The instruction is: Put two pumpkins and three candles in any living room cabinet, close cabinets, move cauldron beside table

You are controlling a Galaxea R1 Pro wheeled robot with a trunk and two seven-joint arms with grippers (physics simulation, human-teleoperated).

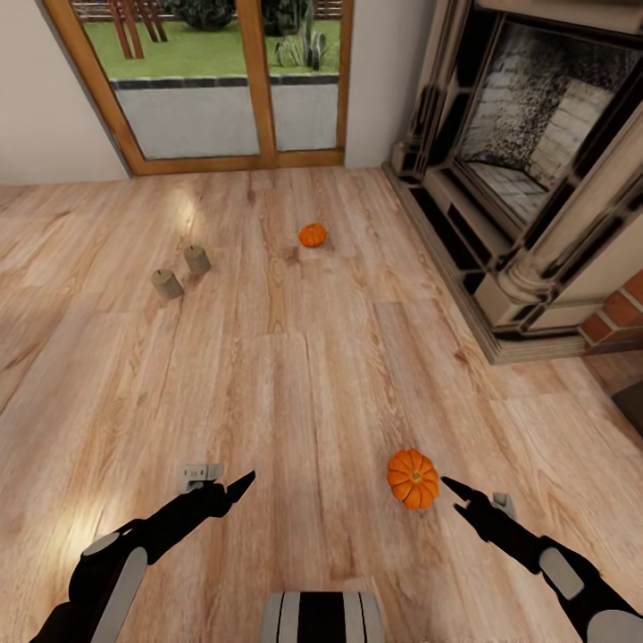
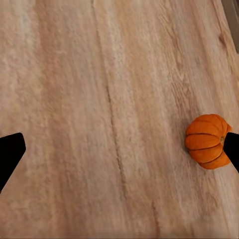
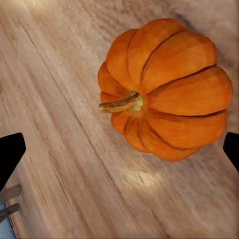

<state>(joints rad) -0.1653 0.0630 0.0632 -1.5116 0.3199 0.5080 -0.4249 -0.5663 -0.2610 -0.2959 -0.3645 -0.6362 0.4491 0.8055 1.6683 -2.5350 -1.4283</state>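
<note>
One orange ribbed pumpkin (image 1: 413, 478) lies on the plank floor just left of my right gripper (image 1: 454, 489), which is open and holds nothing. The right wrist view shows this pumpkin (image 3: 167, 89) close up, stem sideways, ahead of the wide-apart fingertips (image 3: 10, 154). My left gripper (image 1: 239, 486) is open over bare floor, and its wrist view has the same pumpkin (image 2: 206, 141) beside one fingertip (image 2: 233, 149). A second pumpkin (image 1: 312, 235) sits farther off near the middle of the floor. Two beige-grey candles (image 1: 167, 284) (image 1: 196, 260) stand to its left.
An ornate stone fireplace (image 1: 536, 179) with a raised hearth fills the right side, with red brick (image 1: 621, 313) beyond it. A wood-framed glass door (image 1: 223, 89) to the garden is at the far wall. My base (image 1: 321, 616) shows at the bottom edge.
</note>
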